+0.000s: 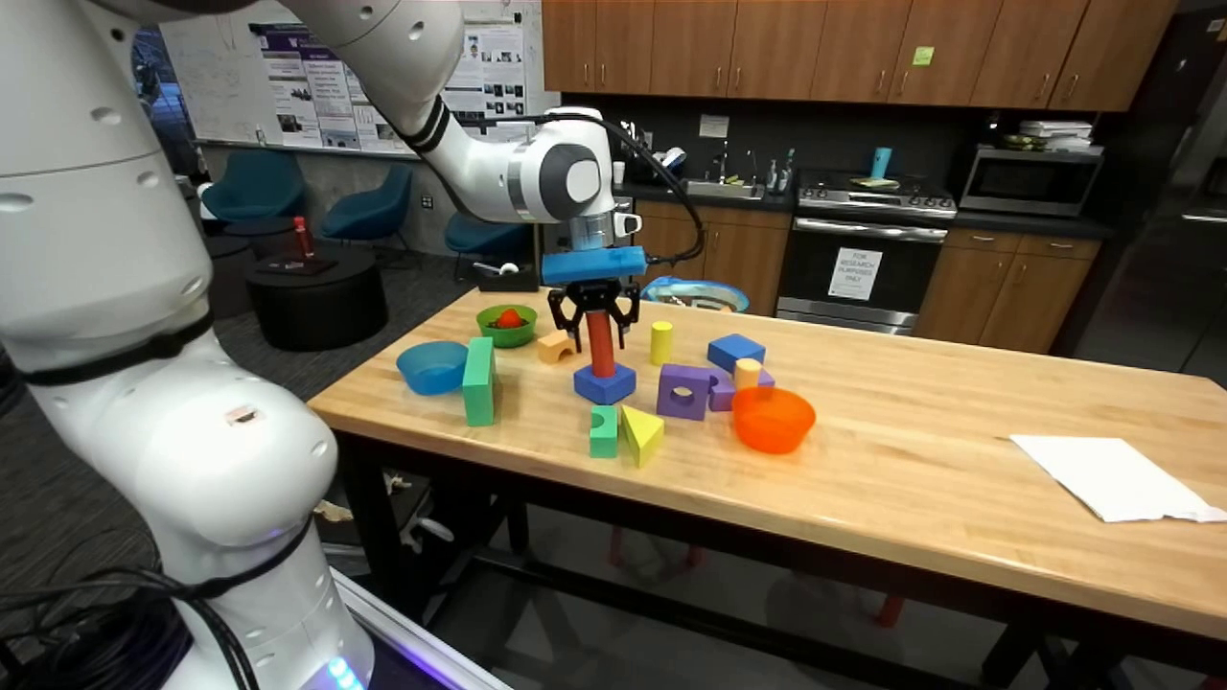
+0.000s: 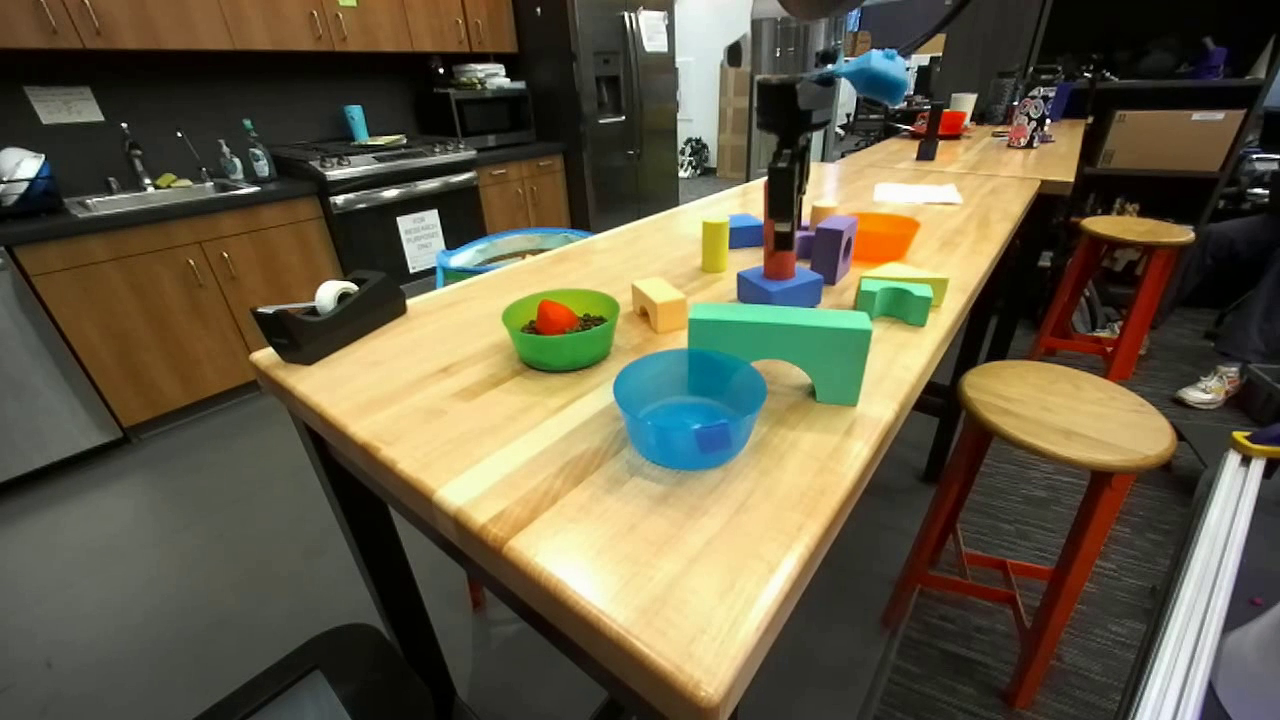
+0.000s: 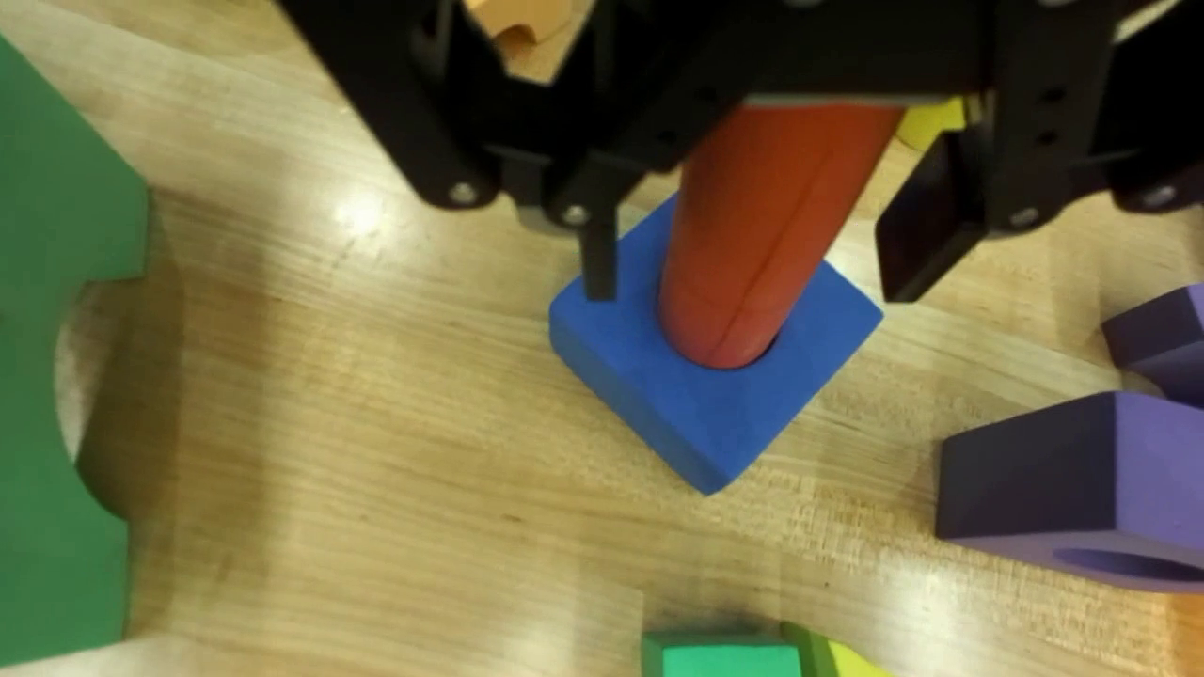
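Note:
My gripper point(image 1: 600, 342) points down, its open jaws on either side of a red cylinder point(image 1: 600, 326). In the wrist view point(image 3: 752, 296) a gap shows between each fingertip and the cylinder point(image 3: 752, 244). The cylinder stands upright in the hole of a blue block point(image 3: 715, 423) on the table; its top is hidden behind the gripper body. The same block point(image 2: 780, 290) shows in both exterior views. Close by are a purple block with a hole point(image 1: 671, 404), a yellow cylinder point(image 1: 661, 343), a small orange arch point(image 1: 552, 349) and a small green block point(image 1: 603, 439).
A tall green arch point(image 2: 790, 330) stands beside a blue bowl point(image 2: 690, 440). A green bowl point(image 2: 562, 350) holds a red piece. An orange bowl point(image 1: 773, 426), a yellow triangle point(image 1: 642, 436), another blue block point(image 1: 736, 350), white paper point(image 1: 1117, 470) and a tape dispenser point(image 2: 330, 325) lie around.

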Robot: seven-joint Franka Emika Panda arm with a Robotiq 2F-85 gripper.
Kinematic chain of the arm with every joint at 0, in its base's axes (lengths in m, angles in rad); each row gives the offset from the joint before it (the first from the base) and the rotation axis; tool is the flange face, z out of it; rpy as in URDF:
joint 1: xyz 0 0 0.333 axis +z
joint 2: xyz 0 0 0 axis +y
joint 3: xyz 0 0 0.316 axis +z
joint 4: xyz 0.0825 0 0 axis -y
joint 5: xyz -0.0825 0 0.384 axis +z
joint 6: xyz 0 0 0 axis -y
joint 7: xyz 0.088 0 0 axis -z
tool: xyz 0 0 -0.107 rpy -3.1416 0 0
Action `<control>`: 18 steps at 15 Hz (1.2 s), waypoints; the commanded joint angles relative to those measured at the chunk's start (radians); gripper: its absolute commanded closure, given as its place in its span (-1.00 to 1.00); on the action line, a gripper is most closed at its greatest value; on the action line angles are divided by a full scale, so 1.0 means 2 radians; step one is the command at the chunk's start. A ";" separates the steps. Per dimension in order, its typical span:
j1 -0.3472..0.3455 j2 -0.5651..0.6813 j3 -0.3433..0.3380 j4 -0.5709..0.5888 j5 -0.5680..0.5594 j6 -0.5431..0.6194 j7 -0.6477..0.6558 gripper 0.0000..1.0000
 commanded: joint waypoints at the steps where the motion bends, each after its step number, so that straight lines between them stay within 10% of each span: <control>1: -0.003 0.008 0.005 -0.006 -0.014 0.010 0.002 -1.00; 18: 0.009 -0.132 0.031 -0.051 -0.067 0.018 0.016 -1.00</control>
